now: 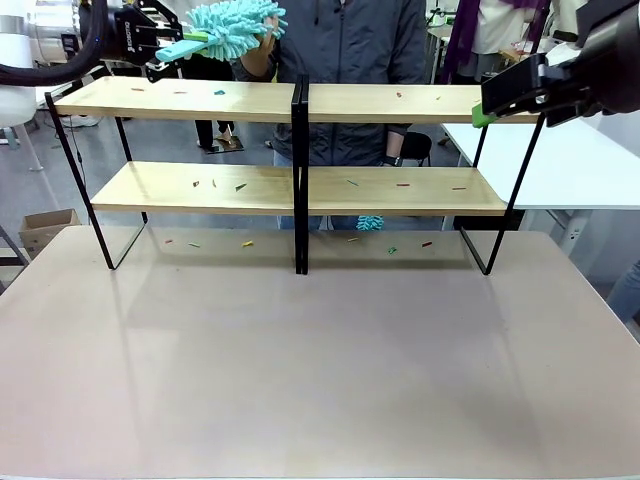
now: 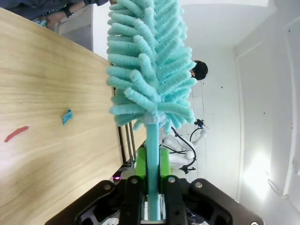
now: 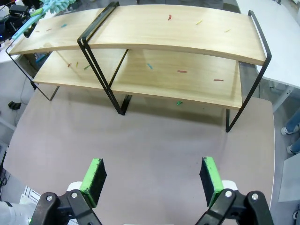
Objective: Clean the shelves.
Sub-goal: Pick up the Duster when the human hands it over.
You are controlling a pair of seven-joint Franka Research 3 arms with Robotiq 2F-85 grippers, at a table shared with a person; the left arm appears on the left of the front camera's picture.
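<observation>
The shelves [image 1: 400,190] stand at the far side of the table, two light-wood boards in a black frame with a central post. Small coloured scraps [image 1: 219,92] lie on both boards and on the table beneath. My left gripper [image 1: 165,55] hovers above the top board's left end, shut on the handle of a fluffy teal duster [image 1: 235,22]. In the left wrist view the green pads [image 2: 140,164] clamp the duster [image 2: 150,61] beside the board [image 2: 47,93], which carries a blue scrap [image 2: 67,116]. My right gripper [image 1: 490,108] is open at the top board's right end, and in its wrist view the right gripper [image 3: 152,180] looks down on the shelves [image 3: 178,33].
A person [image 1: 360,50] stands close behind the shelves, with a hand near the duster head. Another teal fluffy piece [image 1: 370,222] shows behind the lower board. A white table [image 1: 570,170] is at the right and a cardboard box [image 1: 45,228] on the floor at the left. The near table [image 1: 320,380] is bare.
</observation>
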